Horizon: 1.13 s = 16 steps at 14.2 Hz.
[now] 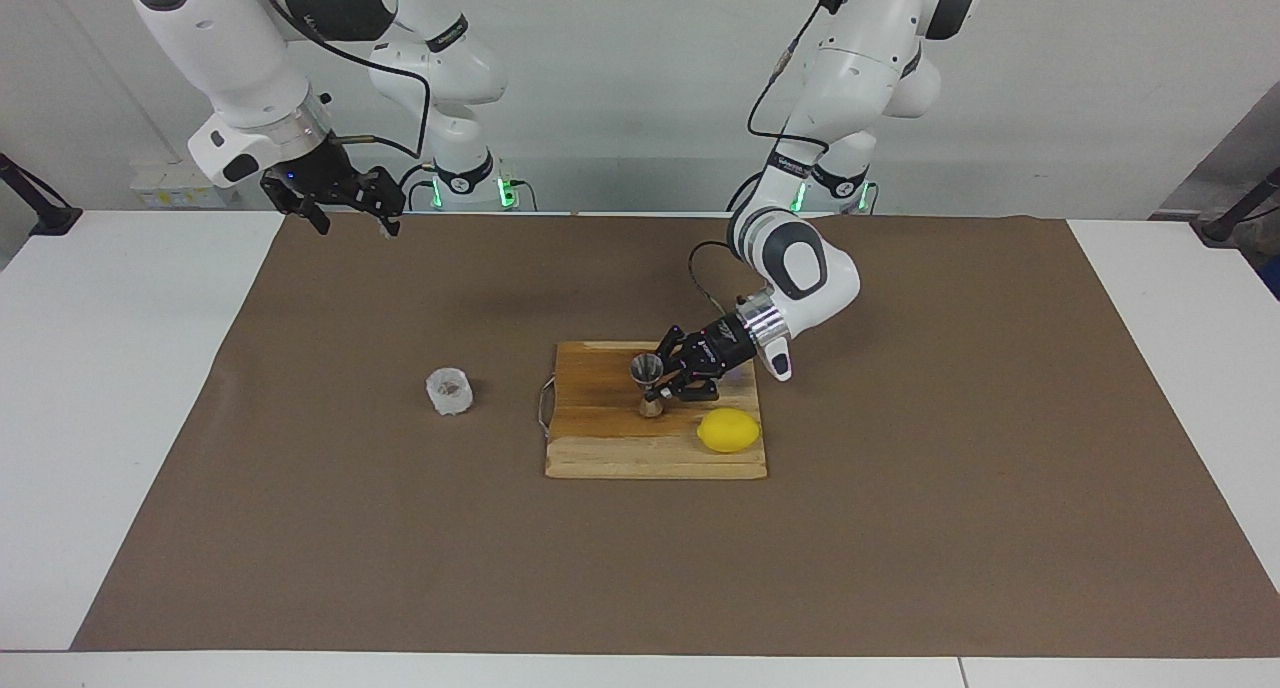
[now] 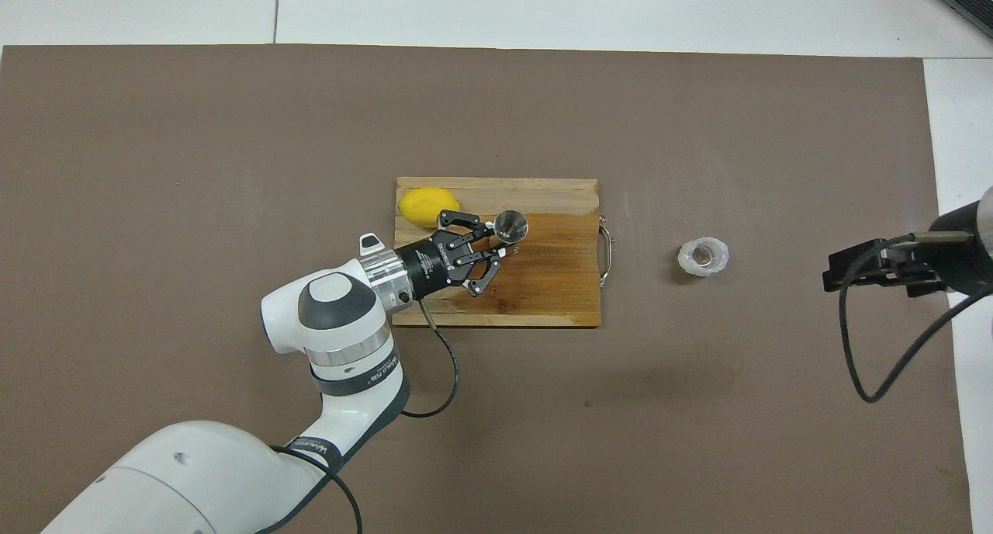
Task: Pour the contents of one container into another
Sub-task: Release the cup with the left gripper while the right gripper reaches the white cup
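— What's out, by count?
— Two arms, one brown mat point(image 1: 900, 528) on the white surface point(image 1: 120, 418), one wooden board point(image 1: 610, 453), one lemon point(image 1: 729, 430), one plastic cup point(image 1: 449, 391), one jigger point(image 1: 648, 380).
— The hands?
— Left hand point(image 1: 668, 371) closed on the upright jigger on the board. Right hand point(image 1: 355, 213) waits open, raised. Cup on the mat beside the board, toward the right arm's end.

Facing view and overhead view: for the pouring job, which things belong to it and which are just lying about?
Part of the job:
- plastic cup, on the brown mat toward the right arm's end
- steel jigger, upright on the board
- left gripper, closed on the jigger
- right gripper, waiting raised

Lying about:
- wooden cutting board
- lemon, on the board
- brown mat
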Each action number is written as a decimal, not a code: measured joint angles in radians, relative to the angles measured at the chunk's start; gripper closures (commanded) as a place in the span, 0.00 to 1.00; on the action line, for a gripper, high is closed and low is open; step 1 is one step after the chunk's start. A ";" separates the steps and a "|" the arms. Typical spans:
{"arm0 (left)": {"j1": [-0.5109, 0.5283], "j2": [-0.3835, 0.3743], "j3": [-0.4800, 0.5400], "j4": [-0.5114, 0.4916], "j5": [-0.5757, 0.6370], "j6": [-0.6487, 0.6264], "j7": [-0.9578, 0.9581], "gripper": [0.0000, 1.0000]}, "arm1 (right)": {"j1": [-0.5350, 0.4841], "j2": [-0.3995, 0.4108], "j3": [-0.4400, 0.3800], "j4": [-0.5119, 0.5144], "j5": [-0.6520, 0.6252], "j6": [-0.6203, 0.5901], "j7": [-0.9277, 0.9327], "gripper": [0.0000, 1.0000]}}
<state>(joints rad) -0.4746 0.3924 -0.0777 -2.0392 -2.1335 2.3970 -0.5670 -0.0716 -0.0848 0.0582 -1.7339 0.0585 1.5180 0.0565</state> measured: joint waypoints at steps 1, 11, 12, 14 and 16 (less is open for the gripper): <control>0.001 0.000 0.001 0.000 0.000 0.000 0.000 0.01 | 0.000 0.000 0.000 -0.001 0.000 0.000 -0.002 0.00; 0.033 -0.025 0.013 0.002 0.094 0.000 0.018 0.00 | -0.001 0.000 0.000 -0.018 0.000 0.055 -0.111 0.00; 0.048 -0.039 0.014 0.000 0.140 0.000 0.018 0.00 | -0.003 0.000 -0.001 -0.023 0.000 0.062 -0.137 0.00; 0.070 -0.084 0.016 -0.003 0.257 0.023 0.018 0.00 | -0.005 0.000 -0.003 -0.027 0.000 0.065 -0.190 0.00; 0.074 -0.151 0.016 -0.015 0.357 0.102 0.016 0.00 | -0.005 -0.001 -0.003 -0.032 0.000 0.071 -0.246 0.00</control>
<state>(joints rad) -0.4002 0.2409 -0.0617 -2.0540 -1.7766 2.4992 -0.5506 -0.0766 -0.0862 0.0557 -1.7659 0.0585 1.5886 -0.1896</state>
